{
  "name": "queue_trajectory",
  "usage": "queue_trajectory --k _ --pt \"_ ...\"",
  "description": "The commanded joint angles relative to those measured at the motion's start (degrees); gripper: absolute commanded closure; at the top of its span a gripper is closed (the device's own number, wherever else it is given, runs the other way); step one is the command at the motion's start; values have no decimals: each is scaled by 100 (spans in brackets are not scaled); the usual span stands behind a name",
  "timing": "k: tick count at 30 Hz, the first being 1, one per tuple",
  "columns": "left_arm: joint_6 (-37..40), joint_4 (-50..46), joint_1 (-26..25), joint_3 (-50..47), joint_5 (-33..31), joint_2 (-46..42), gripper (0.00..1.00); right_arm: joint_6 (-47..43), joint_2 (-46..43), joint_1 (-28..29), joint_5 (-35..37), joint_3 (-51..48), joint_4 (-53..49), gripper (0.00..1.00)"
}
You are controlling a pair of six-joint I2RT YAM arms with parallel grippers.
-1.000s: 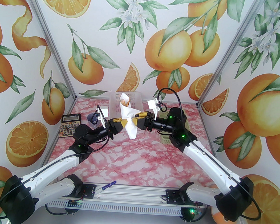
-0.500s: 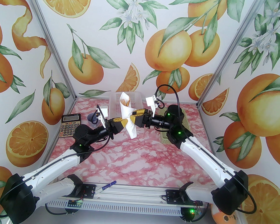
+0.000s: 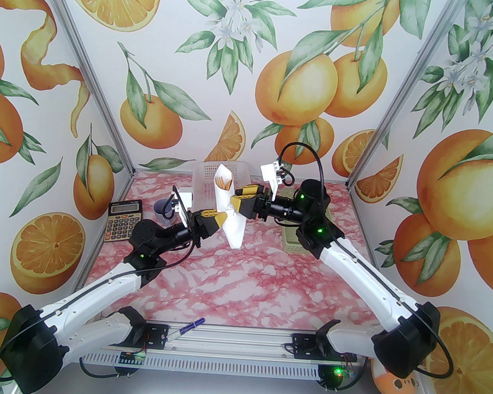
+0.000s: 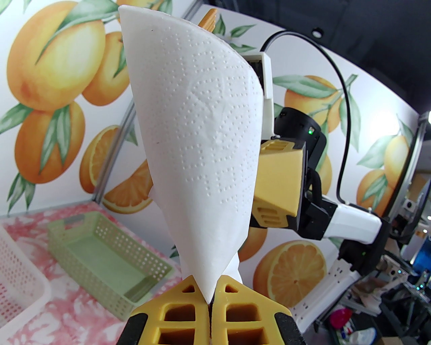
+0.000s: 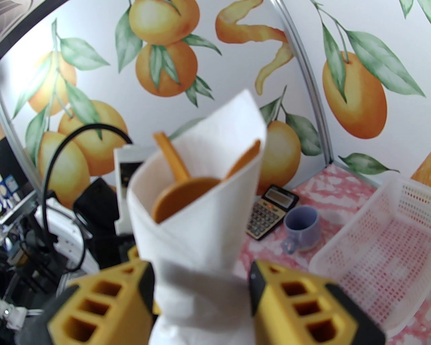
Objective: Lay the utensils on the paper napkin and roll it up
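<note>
The napkin (image 3: 229, 207) is rolled into a cone and is up in the air, off the table (image 3: 245, 283), between the two sets of jaws. Its open mouth points up and away from them, and its narrow tail hangs below them. The utensils (image 3: 223, 184) stand inside the cone. In the right wrist view the spoon (image 5: 181, 198) lies bowl-down just above the right jaws, with a second orange piece (image 5: 245, 158) beside it at the rim. In the left wrist view one ridged orange tip (image 4: 208, 20) pokes out of the far end of the cone, well beyond the left jaws.

The left gripper (image 3: 222, 217) is clamped tight on the napkin's narrow lower part. Its two yellow fingers meet, with the paper pinched between them (image 4: 210, 300).

The right gripper (image 3: 240, 196) comes in from the other side and slightly higher. Its jaws are about half apart and straddle the napkin's waist (image 5: 202, 279), one finger on each side. The paper between them looks uncrushed.

Behind both jaws stands a white basket (image 3: 204, 177). A green basket (image 3: 289, 240) sits under the right wrist. A cup (image 3: 162, 209) and a calculator (image 3: 122, 222) lie behind the left jaws, towards the left wall. A pen (image 3: 188, 326) rests far from both, on the rail by the arm bases.
</note>
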Motion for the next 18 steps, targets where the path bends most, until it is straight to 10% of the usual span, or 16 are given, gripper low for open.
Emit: queue_trajectory --k 1,18 --pt "144 -6 -19 99 -173 -72 100 -259 -342 -18 171 -68 -296 46" --pt "279 -366 -19 1 -726 -193 100 79 -1211 119 80 -753 -736 48"
